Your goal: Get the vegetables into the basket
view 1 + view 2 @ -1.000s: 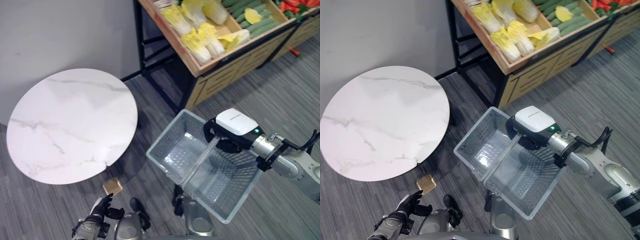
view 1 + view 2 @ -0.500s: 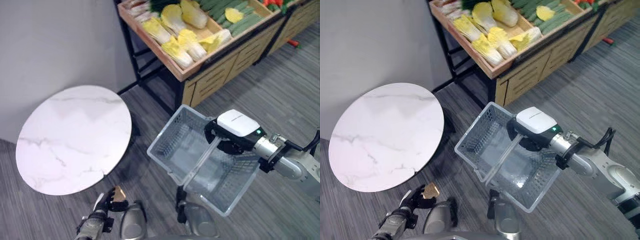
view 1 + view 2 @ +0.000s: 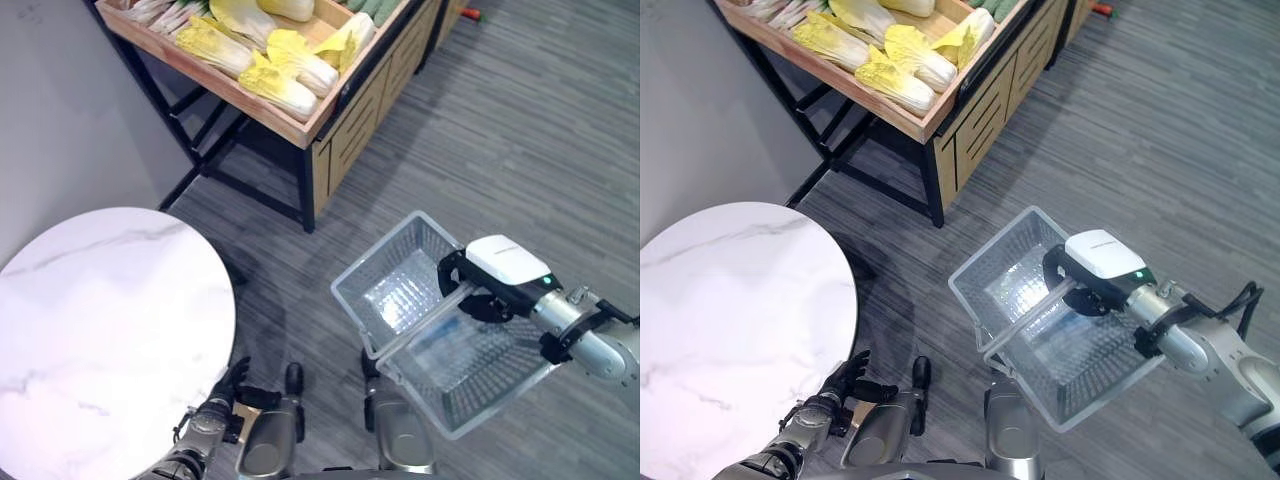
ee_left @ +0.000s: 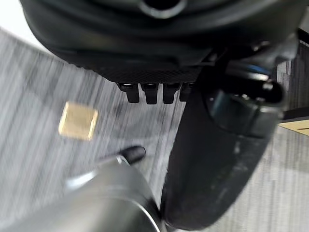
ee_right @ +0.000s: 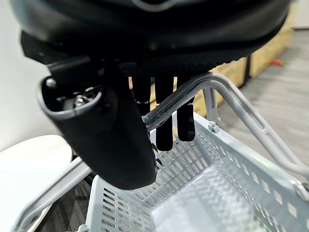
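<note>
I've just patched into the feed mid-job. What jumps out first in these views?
The grey plastic basket hangs empty in front of the robot, its handle hooked by the curled fingers of the right hand. Up at the far left, a wooden produce stand carries pale yellow cabbages, and a round white marble table sits near left. The left hand hangs low by the table's edge, holding nothing.

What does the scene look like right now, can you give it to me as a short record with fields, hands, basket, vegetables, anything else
right hand: curled round the handle of the basket, carrying it
left hand: low beside the round table, fingers relaxed, holding nothing
basket contents: empty
vegetables: cabbages lie in the wooden stand, beyond the basket
floor: small tan block near the left hand
task state: nothing in the basket yet
</note>
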{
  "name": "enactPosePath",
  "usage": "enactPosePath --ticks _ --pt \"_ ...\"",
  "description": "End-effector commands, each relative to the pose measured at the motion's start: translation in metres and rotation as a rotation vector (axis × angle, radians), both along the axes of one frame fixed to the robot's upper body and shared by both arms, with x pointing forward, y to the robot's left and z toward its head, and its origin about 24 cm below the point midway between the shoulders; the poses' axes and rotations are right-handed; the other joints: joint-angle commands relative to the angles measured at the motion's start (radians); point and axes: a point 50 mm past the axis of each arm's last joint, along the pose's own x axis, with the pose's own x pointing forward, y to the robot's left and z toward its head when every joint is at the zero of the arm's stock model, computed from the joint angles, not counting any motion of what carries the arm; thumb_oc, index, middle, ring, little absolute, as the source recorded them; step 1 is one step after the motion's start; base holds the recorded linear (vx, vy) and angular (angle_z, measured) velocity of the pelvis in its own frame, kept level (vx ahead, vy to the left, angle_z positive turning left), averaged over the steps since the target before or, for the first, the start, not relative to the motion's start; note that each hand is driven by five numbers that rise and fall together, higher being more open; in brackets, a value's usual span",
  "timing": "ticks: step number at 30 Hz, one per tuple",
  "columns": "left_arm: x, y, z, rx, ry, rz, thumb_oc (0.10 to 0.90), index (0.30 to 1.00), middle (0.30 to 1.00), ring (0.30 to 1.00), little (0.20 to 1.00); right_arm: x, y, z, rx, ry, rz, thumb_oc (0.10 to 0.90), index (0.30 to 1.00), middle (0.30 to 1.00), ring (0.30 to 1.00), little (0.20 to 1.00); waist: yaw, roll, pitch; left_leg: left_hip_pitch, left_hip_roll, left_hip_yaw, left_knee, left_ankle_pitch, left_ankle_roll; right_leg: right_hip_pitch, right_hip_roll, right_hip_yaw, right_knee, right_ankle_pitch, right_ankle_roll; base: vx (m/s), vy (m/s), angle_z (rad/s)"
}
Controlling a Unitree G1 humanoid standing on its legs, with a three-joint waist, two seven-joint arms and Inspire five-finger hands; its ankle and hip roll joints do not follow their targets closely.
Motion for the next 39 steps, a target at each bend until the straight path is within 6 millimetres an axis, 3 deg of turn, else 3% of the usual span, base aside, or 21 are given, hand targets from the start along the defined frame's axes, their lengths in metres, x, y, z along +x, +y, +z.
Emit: enactPosePath --ticks 1,2,3,4,5,8,14,15,18,20,22,23,25,26,27,28,30,31,33,35,39 --pt "-0.016 0.039 0.006 0.119 0.017 0.001 0.900 1.000 1.000 1.000 1.000 0.019 0.035 0.065 0.163 -0.336 0.160 0.400 0.300 0.300 0.300 0.300 0.064 -0.074 -0.066 -0.034 0.113 0.016 0.050 -0.025 -0.073 0.060 -0.112 -0.042 0.130 0.023 0.143 0.01 0.319 -1.02" --pt "-0.017 0.040 0.006 0.121 0.019 -0.002 0.900 1.000 1.000 1.000 1.000 0.021 0.039 0.065 0.163 -0.352 0.168 0.400 0.300 0.300 0.300 0.300 0.087 -0.060 -0.056 0.004 0.127 0.072 0.026 -0.034 -0.059 0.058 -0.135 -0.214 0.209 0.012 0.122 0.00 0.264 -1.05" --pt "-0.017 0.040 0.006 0.121 0.019 -0.002 0.900 1.000 1.000 1.000 1.000 0.021 0.039 0.065 0.163 -0.353 0.168 0.400 0.300 0.300 0.300 0.300 0.085 -0.061 -0.057 0.003 0.125 0.071 0.022 -0.029 -0.058 0.056 -0.136 -0.215 0.207 0.014 0.122 -0.02 0.334 -1.18" --pt "-0.018 0.039 0.006 0.118 0.021 -0.018 0.900 1.000 1.000 1.000 1.000 0.023 0.042 0.067 0.167 -0.361 0.181 0.400 0.300 0.300 0.300 0.300 0.094 -0.053 -0.057 0.018 0.130 0.105 0.007 -0.027 -0.050 0.059 -0.135 -0.289 0.263 -0.004 0.113 -0.01 0.187 -1.05" --pt "-0.019 0.038 0.005 0.111 0.026 -0.022 0.900 1.000 1.000 1.000 1.000 0.023 0.043 0.066 0.168 -0.360 0.187 0.400 0.300 0.300 0.300 0.300 0.090 -0.053 -0.059 0.032 0.125 0.118 -0.016 -0.018 -0.047 0.057 -0.118 -0.289 0.263 -0.015 0.113 0.00 0.258 -0.96" --pt "-0.028 0.036 0.001 0.110 0.065 -0.058 0.900 1.000 1.000 1.000 1.000 0.025 0.051 0.064 0.182 -0.356 0.216 0.400 0.300 0.300 0.300 0.300 0.102 -0.055 -0.069 0.087 0.122 0.195 -0.081 -0.006 -0.040 0.048 -0.071 -0.383 0.278 -0.049 0.103 0.04 0.136 -0.99" --pt "-0.029 0.033 -0.001 0.108 0.072 -0.065 0.900 1.000 1.000 1.000 1.000 0.023 0.047 0.061 0.184 -0.359 0.192 0.400 0.300 0.300 0.300 0.300 0.101 -0.059 -0.086 0.115 0.128 0.228 -0.065 -0.047 -0.059 0.073 -0.030 -0.391 0.131 -0.066 0.103 0.12 -0.081 -0.35" --pt "-0.028 0.030 -0.002 0.108 0.069 -0.057 0.900 1.000 1.000 1.000 1.000 0.021 0.047 0.059 0.199 -0.356 0.183 0.400 0.300 0.300 0.300 0.300 0.099 -0.055 -0.086 0.114 0.135 0.240 -0.067 -0.024 -0.063 0.077 -0.010 -0.377 0.113 -0.055 0.084 0.00 -0.090 0.01" --pt "-0.028 0.030 -0.002 0.104 0.067 -0.046 0.900 1.000 1.000 1.000 1.000 0.020 0.045 0.059 0.201 -0.359 0.176 0.400 0.300 0.300 0.300 0.300 0.100 -0.051 -0.088 0.115 0.140 0.239 -0.068 -0.022 -0.068 0.082 -0.002 -0.378 0.104 -0.058 0.081 0.06 -0.106 -0.03" --pt "-0.028 0.029 -0.002 0.100 0.064 -0.046 0.900 1.000 1.000 1.000 1.000 0.017 0.039 0.060 0.210 -0.362 0.155 0.400 0.300 0.300 0.300 0.300 0.095 -0.048 -0.091 0.105 0.168 0.236 0.013 -0.015 -0.090 0.113 0.025 -0.369 0.073 -0.074 0.059 0.12 -0.223 -0.05" --pt "-0.029 0.029 -0.002 0.094 0.060 -0.035 0.900 1.000 1.000 1.000 1.000 0.017 0.035 0.059 0.215 -0.358 0.137 0.400 0.300 0.300 0.300 0.300 0.103 -0.049 -0.078 0.061 0.193 0.211 0.159 0.024 -0.119 0.138 0.044 -0.361 0.070 -0.088 0.036 0.08 -0.181 -0.04" --pt "-0.030 0.029 -0.003 0.084 0.054 -0.009 0.900 1.000 1.000 1.000 1.000 0.017 0.031 0.058 0.219 -0.355 0.120 0.400 0.300 0.300 0.300 0.300 0.121 -0.047 -0.066 0.030 0.183 0.152 0.222 0.050 -0.131 0.147 0.055 -0.349 0.076 -0.099 0.024 0.07 -0.109 -0.13" --pt "-0.032 0.028 -0.003 0.068 0.048 0.038 0.900 1.000 1.000 1.000 1.000 0.019 0.021 0.053 0.211 -0.341 0.069 0.400 0.300 0.300 0.300 0.300 0.136 -0.043 -0.058 -0.016 0.145 0.062 0.190 0.046 -0.125 0.160 0.054 -0.333 0.076 -0.112 0.024 0.07 -0.006 -0.30" --pt "-0.032 0.028 -0.003 0.068 0.047 0.037 0.900 1.000 1.000 1.000 1.000 0.019 0.021 0.053 0.211 -0.342 0.068 0.400 0.300 0.300 0.300 0.300 0.133 -0.046 -0.061 -0.018 0.141 0.061 0.183 0.054 -0.124 0.157 0.050 -0.335 0.073 -0.109 0.025 0.13 0.068 -0.45" --pt "-0.034 0.028 -0.004 0.066 0.047 0.054 0.900 1.000 1.000 1.000 1.000 0.020 0.012 0.046 0.212 -0.326 0.016 0.400 0.300 0.300 0.300 0.300 0.137 -0.049 -0.066 -0.042 0.142 0.027 0.090 0.038 -0.113 0.165 0.046 -0.315 0.070 -0.112 0.036 0.19 0.109 -0.36" --pt "-0.037 0.029 -0.005 0.075 0.053 0.057 0.900 1.000 1.000 1.000 1.000 0.021 0.005 0.040 0.218 -0.311 -0.024 0.400 0.300 0.300 0.300 0.300 0.149 -0.049 -0.071 -0.054 0.151 -0.007 0.011 0.070 -0.118 0.172 0.048 -0.298 0.073 -0.121 0.044 0.25 0.145 -0.11" --pt "-0.038 0.028 -0.006 0.082 0.062 0.045 0.900 1.000 1.000 1.000 1.000 0.021 -0.006 0.029 0.214 -0.284 -0.083 0.400 0.300 0.300 0.300 0.300 0.157 -0.047 -0.081 -0.062 0.151 -0.041 -0.062 0.115 -0.121 0.185 0.048 -0.281 0.064 -0.125 0.051 0.21 0.129 -0.15" --pt "-0.040 0.029 -0.007 0.081 0.066 0.053 0.900 1.000 1.000 1.000 1.000 0.020 -0.014 0.017 0.212 -0.243 -0.131 0.400 0.300 0.300 0.300 0.300 0.158 -0.051 -0.085 -0.043 0.142 -0.047 -0.065 0.096 -0.118 0.193 0.042 -0.267 0.066 -0.133 0.055 0.21 0.139 -0.38" --pt "-0.040 0.031 -0.007 0.096 0.075 0.043 0.900 1.000 1.000 1.000 1.000 0.014 -0.040 -0.014 0.180 -0.156 -0.286 0.400 0.300 0.300 0.300 0.300 0.149 -0.057 -0.098 -0.024 0.120 -0.033 -0.085 0.094 -0.102 0.198 0.023 -0.254 0.069 -0.122 0.067 0.23 0.206 -0.52" --pt "-0.039 0.031 -0.007 0.104 0.080 0.017 0.900 1.000 1.000 1.000 1.000 0.013 -0.051 -0.026 0.161 -0.123 -0.348 0.400 0.300 0.300 0.300 0.300 0.148 -0.058 -0.102 -0.015 0.111 -0.021 -0.088 0.087 -0.093 0.194 0.013 -0.246 0.071 -0.111 0.076 0.13 0.181 -0.33" --pt "-0.032 0.034 -0.002 0.134 0.060 -0.037 0.900 1.000 1.000 1.000 1.000 0.006 -0.083 -0.068 0.167 -0.029 -0.587 0.400 0.300 0.300 0.300 0.300 0.153 -0.062 -0.110 0.015 0.082 0.026 -0.123 0.071 -0.054 0.164 -0.030 -0.221 0.105 -0.028 0.119 0.13 0.251 -0.31"
